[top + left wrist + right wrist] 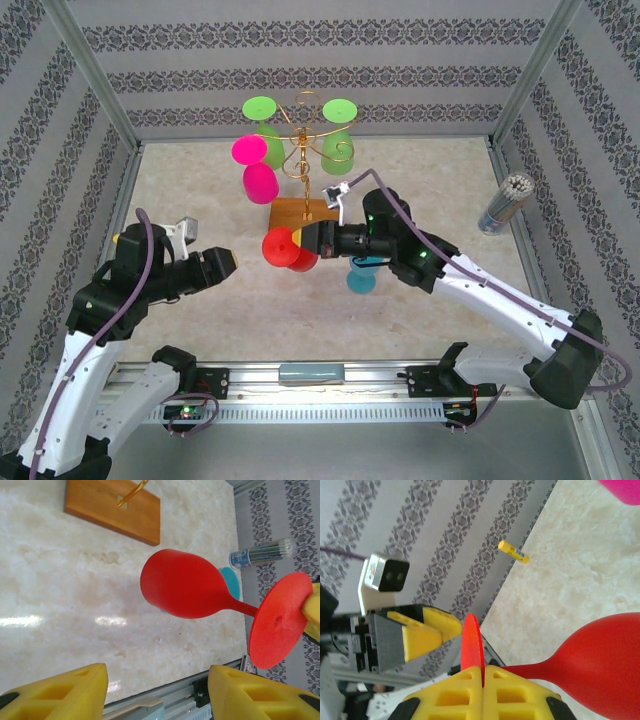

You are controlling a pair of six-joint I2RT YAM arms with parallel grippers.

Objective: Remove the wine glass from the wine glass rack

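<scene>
Wine glass rack (298, 165) on marble table (430, 185); patterned walls (300, 90)

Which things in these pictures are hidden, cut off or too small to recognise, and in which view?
- Top view: the right arm hides most of the teal glass.
- Left wrist view: the scroll arms of the wine glass rack lie beyond the top edge.
- Right wrist view: the small yellow object is too small to identify; the pink glass is cut off at the upper right corner.

nothing legible; the blue label (240, 558) on the tube (267, 551) is blurred.
</scene>
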